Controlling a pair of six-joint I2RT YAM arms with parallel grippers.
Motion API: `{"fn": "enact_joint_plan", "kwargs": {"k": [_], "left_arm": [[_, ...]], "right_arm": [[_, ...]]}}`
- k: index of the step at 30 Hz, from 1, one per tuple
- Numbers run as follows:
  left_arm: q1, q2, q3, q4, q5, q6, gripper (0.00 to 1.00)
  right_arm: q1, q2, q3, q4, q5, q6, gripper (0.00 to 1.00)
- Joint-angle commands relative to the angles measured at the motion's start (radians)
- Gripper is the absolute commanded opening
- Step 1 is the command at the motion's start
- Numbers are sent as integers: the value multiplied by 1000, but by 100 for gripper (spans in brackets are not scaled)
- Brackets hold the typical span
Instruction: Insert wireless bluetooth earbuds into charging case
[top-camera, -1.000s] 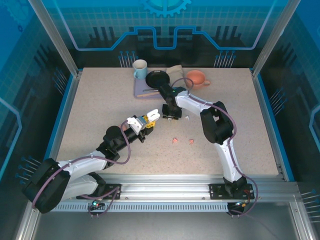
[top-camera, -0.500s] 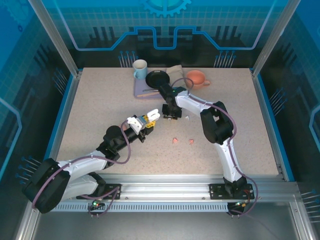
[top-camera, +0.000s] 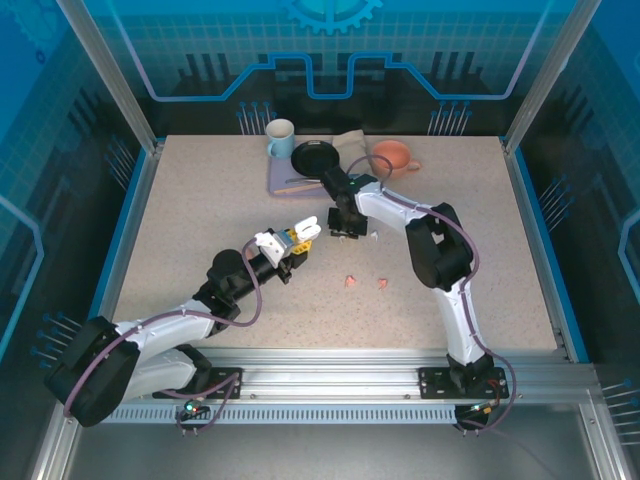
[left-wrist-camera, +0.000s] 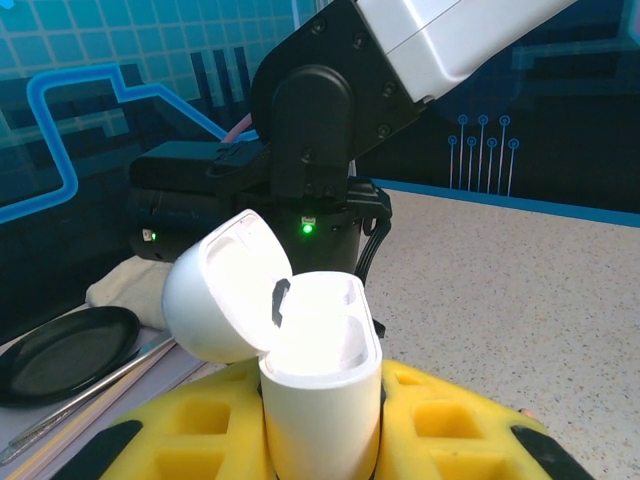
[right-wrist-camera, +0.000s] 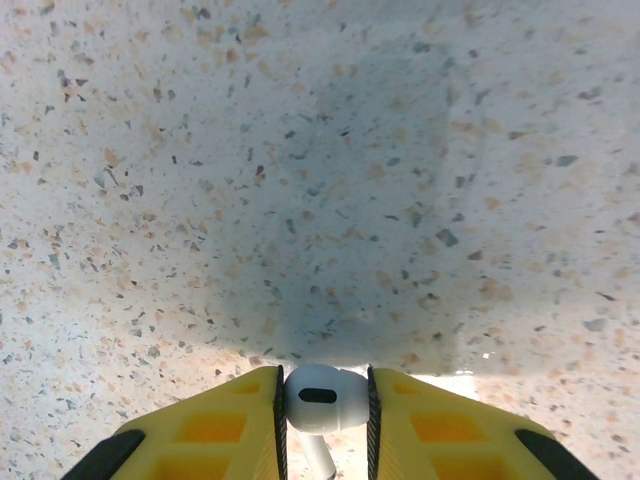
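Note:
My left gripper (top-camera: 293, 242) is shut on the white charging case (top-camera: 308, 230), which it holds upright above the table. In the left wrist view the case (left-wrist-camera: 320, 380) stands between the yellow fingers (left-wrist-camera: 190, 430) with its lid (left-wrist-camera: 222, 300) flipped open to the left. My right gripper (top-camera: 346, 230) is just right of the case and points down at the table. It is still part open around a white earbud (right-wrist-camera: 318, 397), stem downward, between its yellow fingers (right-wrist-camera: 210, 430). Another white earbud (top-camera: 374, 236) lies beside it. Two salmon-pink earbuds (top-camera: 350, 281) (top-camera: 383, 283) lie nearer the front.
At the back stand a pale blue mug (top-camera: 280, 138), a black plate (top-camera: 315, 156) on a purple mat (top-camera: 283, 182) with a tan cloth (top-camera: 350, 141), and a pink mug (top-camera: 393, 157). The right arm's black wrist (left-wrist-camera: 300, 130) looms close behind the case.
The right gripper's jaws have closed in on the white earbud, and the right arm's elbow has shifted slightly right. The left arm and the case have stayed put.

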Motion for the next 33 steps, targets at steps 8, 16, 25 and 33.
{"fn": "enact_joint_plan", "kwargs": {"k": [8,16,25,33], "left_arm": [[0,6,22,18,-23,-40,0],[-1,22,26,28,-14,-52,0],[-2,87,59,63,12,-58,0],[-1,156,111,113,0,-102,0]], "right_arm": [[-31,-151,-117,85,26,-11,25],[-41,-346,-212,159,37,-31,25],[-51,-577,-276,239,57,-80,26],[-36,-752,-387,431,14,-101,26]]}}
